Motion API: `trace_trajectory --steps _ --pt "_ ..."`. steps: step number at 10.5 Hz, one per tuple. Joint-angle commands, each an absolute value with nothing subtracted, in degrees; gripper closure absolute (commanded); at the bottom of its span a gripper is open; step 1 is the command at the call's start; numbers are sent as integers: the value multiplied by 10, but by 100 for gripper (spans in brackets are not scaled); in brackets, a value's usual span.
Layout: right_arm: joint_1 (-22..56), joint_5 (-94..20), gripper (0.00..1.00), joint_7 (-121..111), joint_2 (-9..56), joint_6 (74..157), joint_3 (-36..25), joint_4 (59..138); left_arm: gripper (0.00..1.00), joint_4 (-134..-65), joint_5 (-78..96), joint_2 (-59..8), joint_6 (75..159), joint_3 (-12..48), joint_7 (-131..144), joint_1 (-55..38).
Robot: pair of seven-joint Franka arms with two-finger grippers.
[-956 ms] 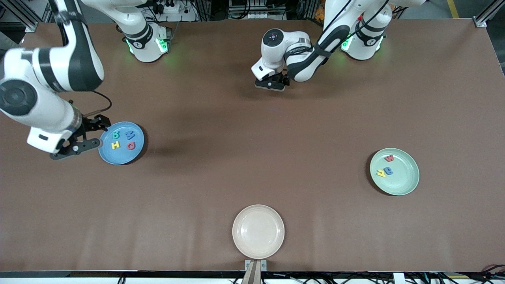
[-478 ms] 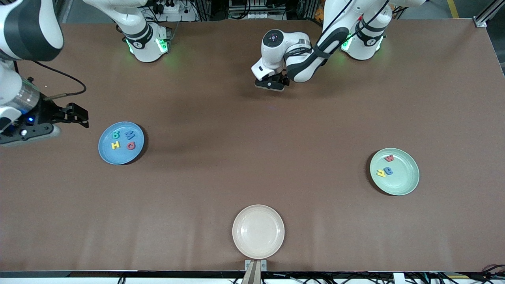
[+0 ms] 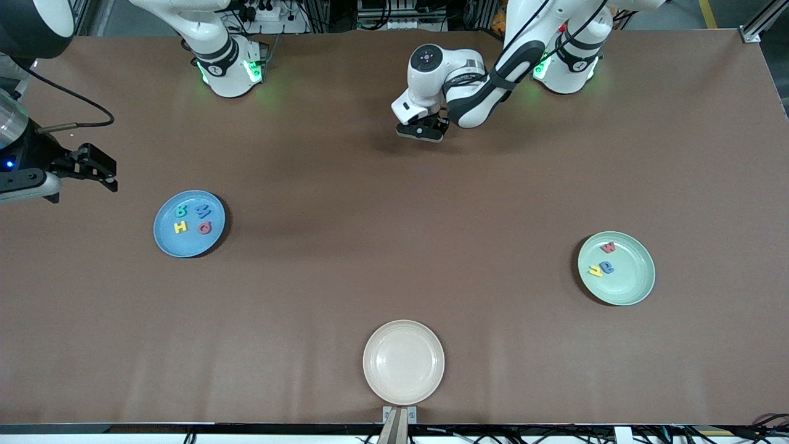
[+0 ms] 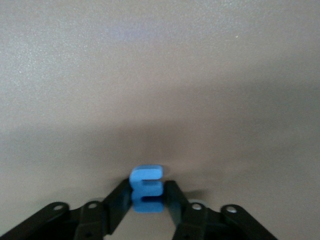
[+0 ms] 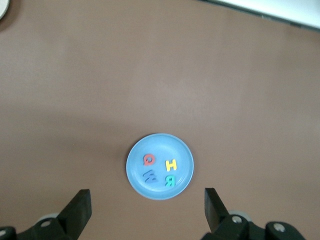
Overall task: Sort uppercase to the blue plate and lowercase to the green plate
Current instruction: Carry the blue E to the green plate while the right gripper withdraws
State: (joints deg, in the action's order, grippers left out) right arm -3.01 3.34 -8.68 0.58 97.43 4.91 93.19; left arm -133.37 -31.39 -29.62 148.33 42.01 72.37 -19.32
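My left gripper (image 3: 422, 131) is down at the table near the left arm's base, closing on a small blue m (image 4: 146, 190) that stands on edge between its fingers. The blue plate (image 3: 185, 245) holds a teal B (image 3: 181, 211), a blue M (image 3: 203, 211), a yellow H (image 3: 180, 227) and a round red letter (image 3: 205, 228). My right gripper (image 3: 102, 169) hangs open and empty in the air beside this plate, toward the right arm's end; its wrist view looks down on the blue plate (image 5: 162, 145). The green plate (image 3: 632, 280) holds a red w (image 3: 608, 248), a yellow letter (image 3: 595, 270) and a blue letter (image 3: 607, 267).
A cream plate (image 3: 404, 362) with nothing in it sits at the table edge nearest the front camera. The brown table (image 3: 394, 246) is bare between the three plates.
My left gripper is closing on the blue m. The right arm has risen and drawn away from the blue plate toward the table's end, still open.
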Motion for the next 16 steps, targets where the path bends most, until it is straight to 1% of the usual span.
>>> trace_trajectory --steps 1,4,5,7,8,10,11,13,16 --pt "-39 25 0 -53 -4 956 54 930 100 -1335 -331 -302 1487 420 751 -195" --pt "-40 27 0 -53 -4 954 51 931 100 -1327 -330 -283 1483 420 792 -186" --pt "-42 42 0 -52 1 954 51 933 100 -1313 -330 -277 1476 420 812 -182" --pt "-42 47 0 -47 1 954 52 933 100 -1277 -326 -275 1433 420 851 -160" --pt "-41 48 0 -50 1 954 52 935 100 -1270 -326 -272 1426 419 869 -137" --pt "-40 47 0 -52 -2 953 53 934 100 -1263 -325 -257 1419 419 903 -72" --pt "-41 46 0 -51 -4 952 53 935 100 -1255 -324 -257 1404 417 910 -35" --pt "-52 40 0 -51 -6 952 53 940 100 -1236 -330 -258 1378 417 904 61" --pt "-59 39 0 -53 -23 953 53 963 100 -1209 -331 -270 1368 404 840 211"
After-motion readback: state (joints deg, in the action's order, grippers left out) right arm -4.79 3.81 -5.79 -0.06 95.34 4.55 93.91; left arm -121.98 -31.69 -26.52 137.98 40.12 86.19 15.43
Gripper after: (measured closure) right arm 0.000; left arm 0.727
